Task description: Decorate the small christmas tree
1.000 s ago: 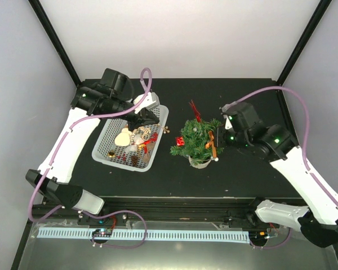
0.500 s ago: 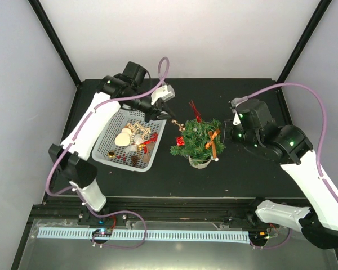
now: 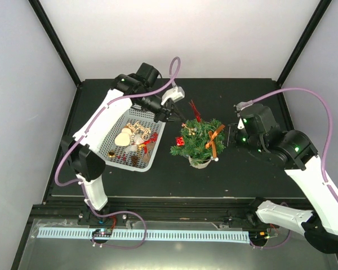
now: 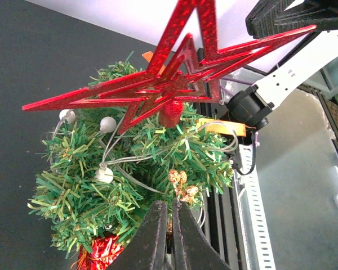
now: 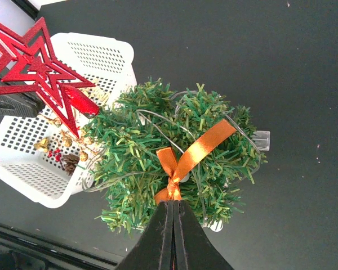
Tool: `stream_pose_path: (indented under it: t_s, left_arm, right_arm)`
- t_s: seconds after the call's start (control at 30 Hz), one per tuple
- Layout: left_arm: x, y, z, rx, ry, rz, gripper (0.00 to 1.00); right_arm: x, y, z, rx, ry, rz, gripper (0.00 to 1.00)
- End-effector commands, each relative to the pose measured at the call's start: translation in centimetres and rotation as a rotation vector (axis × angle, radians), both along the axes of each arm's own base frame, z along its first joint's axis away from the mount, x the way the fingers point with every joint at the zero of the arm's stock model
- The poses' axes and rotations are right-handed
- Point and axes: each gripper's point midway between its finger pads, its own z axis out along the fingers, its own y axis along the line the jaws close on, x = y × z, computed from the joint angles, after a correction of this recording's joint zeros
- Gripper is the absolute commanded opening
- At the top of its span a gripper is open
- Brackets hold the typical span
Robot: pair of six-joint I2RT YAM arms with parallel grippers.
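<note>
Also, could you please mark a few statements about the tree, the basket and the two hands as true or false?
1. A red star tops the tree. True.
2. The orange bow lies in the basket. False: it sits on the tree.
3. The left hand and the right hand are both shut. True.
4. The basket is empty. False: it holds several ornaments.

A white mesh basket (image 3: 127, 164) of ornaments (image 3: 123, 136) sits on the black table (image 3: 242, 180).
</note>
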Motion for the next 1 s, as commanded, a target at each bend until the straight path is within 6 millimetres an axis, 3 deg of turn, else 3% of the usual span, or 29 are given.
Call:
stream_pose_path:
  t_s: [0.0,0.47,0.83,0.97]
  left_arm:
    - [0.2,-1.1,0.4,-0.021,0.004,-0.013,0.02]
    - [2.3,-3.0,-2.1,0.051,-0.02,0.028,0.02]
    - [2.0,-2.9,-3.1,0.086,-0.027,0.026,0.19]
    - [1.8,-2.6,-3.0,0.095,-0.04,0.034,0.33]
  right_arm:
    - [0.0,-0.7,-0.4,-0.009,0.003,-0.033,0.03]
    - [0.0,-0.7,-0.6,-0.02,0.009,-0.027,0.03]
    - [-0.2,-0.9,-1.0,-0.017,0.012,-0.034,0.03]
    - [-0.2,-1.0,-0.9,-0.013,0.007,-0.038,0.03]
